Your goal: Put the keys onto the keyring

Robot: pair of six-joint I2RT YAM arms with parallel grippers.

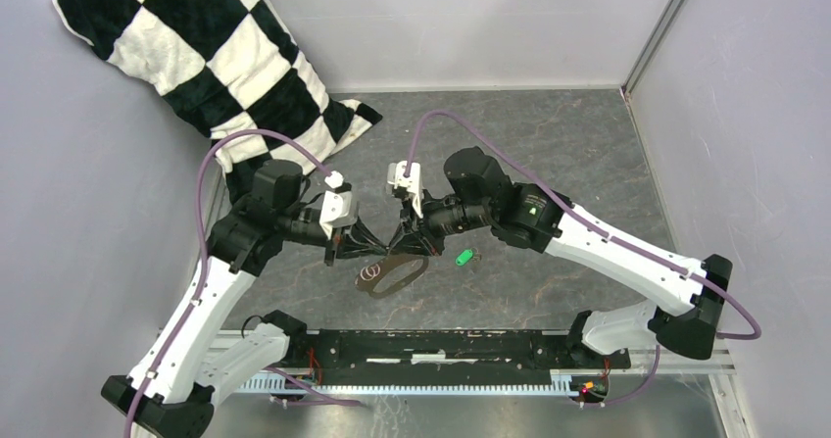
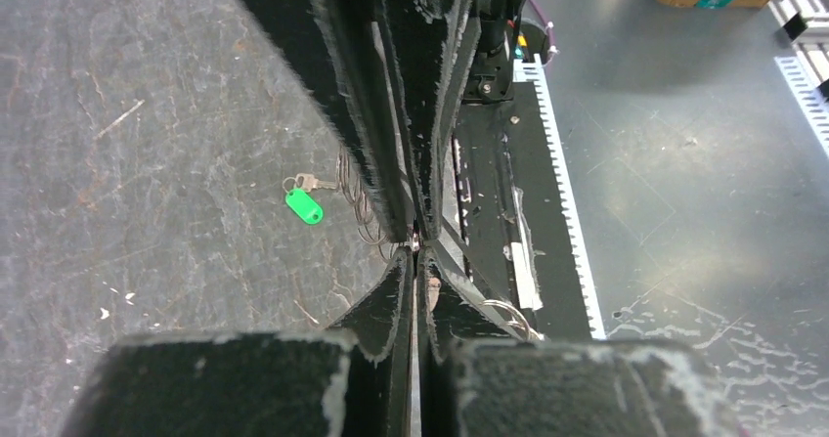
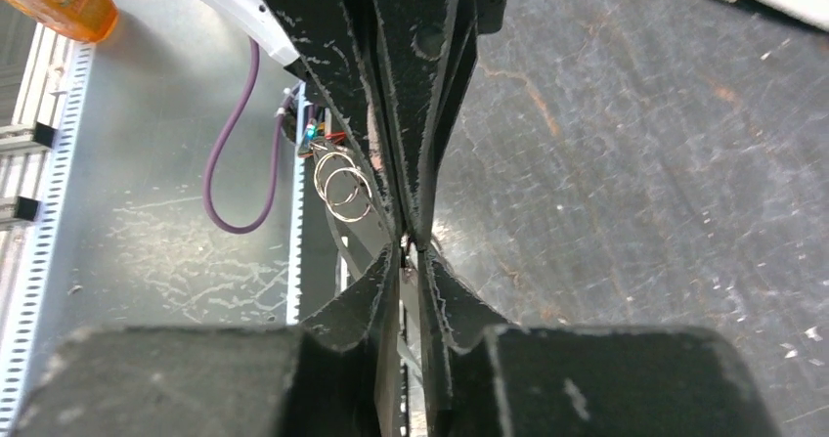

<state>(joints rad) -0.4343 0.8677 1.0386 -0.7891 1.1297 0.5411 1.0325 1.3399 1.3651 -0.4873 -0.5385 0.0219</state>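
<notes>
The keyring is a thin palm-wide loop held well above the grey table, with small silvery rings strung on its near-left edge. My two grippers meet tip to tip over it. The left gripper is shut on the keyring's rim; the keyring's band runs off to the right. The right gripper has its fingertips almost together at the same spot; whether they still pinch the rim does not show. The keys, with a green tag, lie on the table right of the loop, untouched.
A black-and-white checked cushion leans in the far-left corner. A black rail runs along the near edge between the arm bases. Grey walls close the back and both sides. A purple cable hangs by the rail.
</notes>
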